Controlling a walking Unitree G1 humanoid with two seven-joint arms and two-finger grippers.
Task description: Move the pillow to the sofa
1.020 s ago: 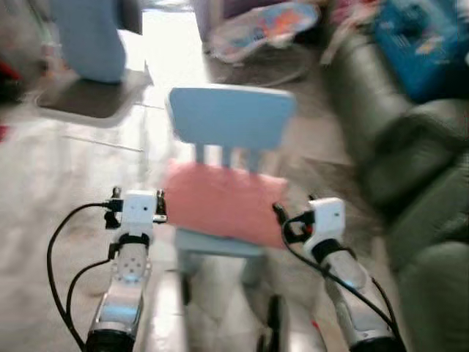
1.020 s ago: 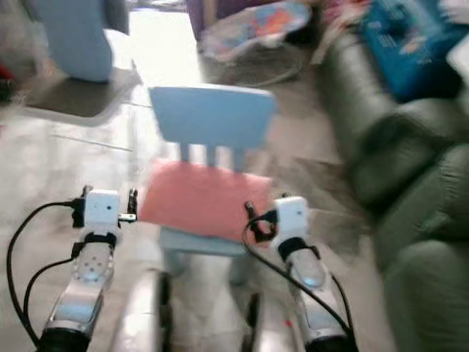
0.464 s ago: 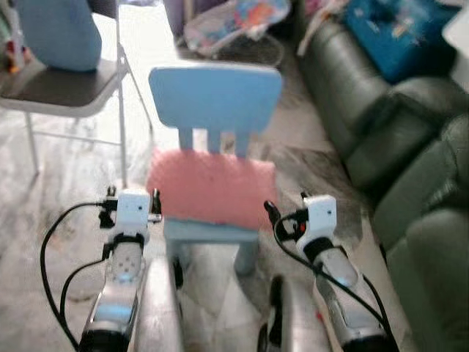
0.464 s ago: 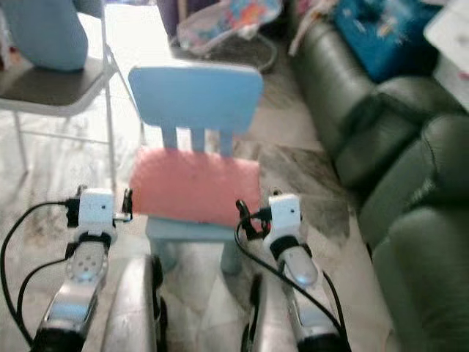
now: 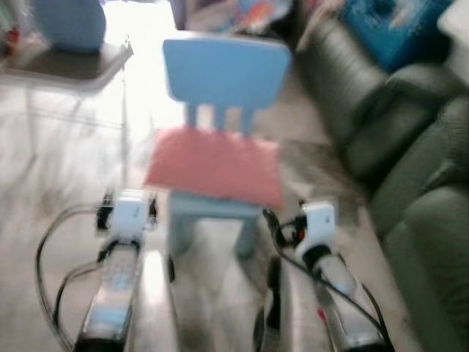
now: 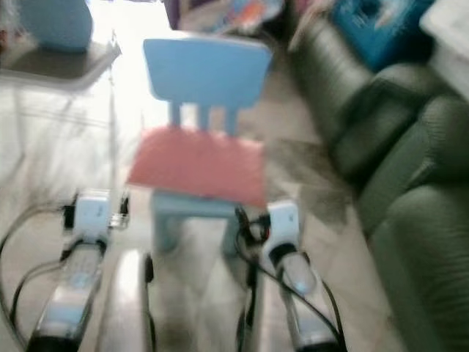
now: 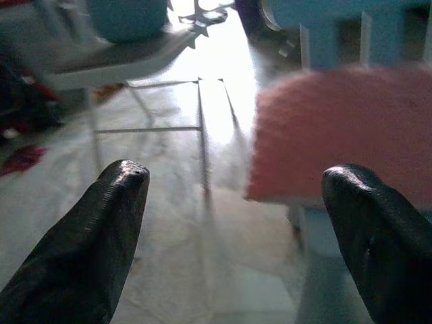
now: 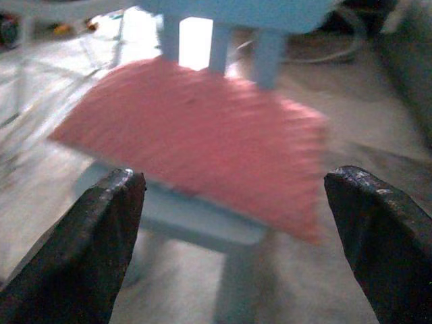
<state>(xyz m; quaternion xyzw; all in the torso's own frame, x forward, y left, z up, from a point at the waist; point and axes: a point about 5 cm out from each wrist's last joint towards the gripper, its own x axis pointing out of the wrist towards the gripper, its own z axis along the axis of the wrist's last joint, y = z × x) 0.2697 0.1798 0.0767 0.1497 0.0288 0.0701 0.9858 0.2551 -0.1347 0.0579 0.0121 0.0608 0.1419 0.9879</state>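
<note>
Pillow [image 5: 214,166], pink and flat, lies on the seat of the small blue chair [image 5: 224,73], spread almost to the seat's front edge and overhanging its right front corner a little. No writing or label can be read anywhere; the head views are blurred. Left hand [image 7: 233,233] is held out low before the chair's left front corner, fingers [image 7: 101,236] spread wide with nothing between them, the pillow's near edge beyond the right one. Right hand [image 8: 236,243] is just as wide open and holds nothing, aimed at the pillow's front edge and the chair's front leg below it. Both silver arms reach forward side by side, left arm [image 5: 117,279] off the chair's left side, right arm [image 5: 330,271] near its right front corner, black cables looping from each wrist. Neither hand touches pillow or chair. On the right, the dark green sofa [image 5: 410,169] runs along the pale floor [image 5: 51,169], with something blue [image 5: 392,26] on its far cushion. A grey folding chair [image 5: 66,62] stands at far left.
</note>
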